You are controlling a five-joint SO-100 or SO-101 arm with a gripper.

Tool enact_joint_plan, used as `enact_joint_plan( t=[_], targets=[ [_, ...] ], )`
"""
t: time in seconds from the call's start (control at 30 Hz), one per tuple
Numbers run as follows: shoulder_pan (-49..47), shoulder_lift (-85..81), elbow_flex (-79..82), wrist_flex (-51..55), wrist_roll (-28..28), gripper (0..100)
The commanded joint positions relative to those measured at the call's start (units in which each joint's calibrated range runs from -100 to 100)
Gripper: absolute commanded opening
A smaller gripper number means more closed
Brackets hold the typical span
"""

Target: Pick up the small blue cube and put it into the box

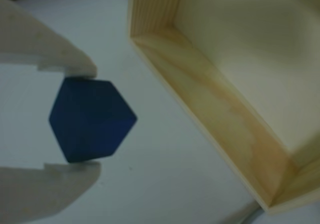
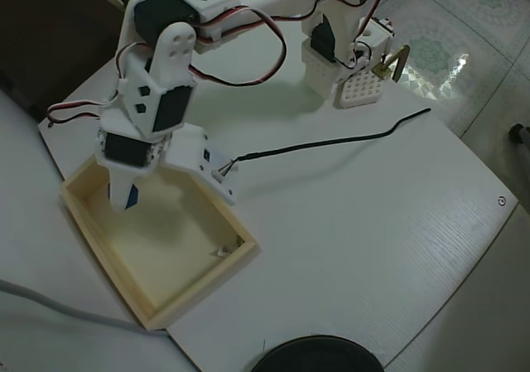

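From my wrist view, the gripper [image 1: 82, 119] fills the left side: two pale, off-white fingers, one coming in from the upper left and one from the lower left. They are closed partway, with the small blue cube [image 1: 91, 120] pinched between their tips. The cube sits turned corner-on, so I see three dark blue faces, and both fingertips touch it, one above and one below.

Behind the cube I see a pale grey-white surface, slightly blurred. To the right of the cube is the box [image 1: 215, 104], a pale wooden tray with thin walls and a flat, cream-coloured bottom. In this view the cube is just outside the box's near wall.

In my overhead view, the white arm [image 2: 161, 82] reaches down and left from its base [image 2: 348, 49] at the top of the white table [image 2: 373, 223]. The gripper [image 2: 128, 194] hangs at the upper left corner of the box [image 2: 203, 277], with a sliver of blue cube [image 2: 132, 195] showing below it. A thin black cable [image 2: 331, 144] lies across the table to the right.
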Motion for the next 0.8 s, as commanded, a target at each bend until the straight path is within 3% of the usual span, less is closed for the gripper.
enact_joint_plan(
  t=[0.0,0.2,0.4,0.77],
  targets=[
    [0.04,-0.47,-0.09,-0.99,0.16,10],
    [0.04,-0.47,-0.09,-0.99,0.16,11],
    [0.04,-0.56,-0.18,-0.99,-0.1,21],
    [0.11,-1.32,-0.81,-1.67,-0.41,22]
  ],
)
